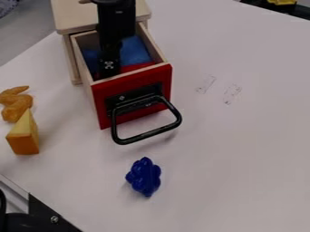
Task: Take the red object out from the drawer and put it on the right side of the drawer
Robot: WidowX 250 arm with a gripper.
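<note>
The black gripper hangs down inside the open drawer, where the red object lies just behind the front panel, beside something blue; whether the jaws are clenched or released, I cannot tell.

Pale wooden drawer, glossy red front, blue cloth inside.

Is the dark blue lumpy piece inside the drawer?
No, the blue piece lies on the white table in front of the black handle.
</note>
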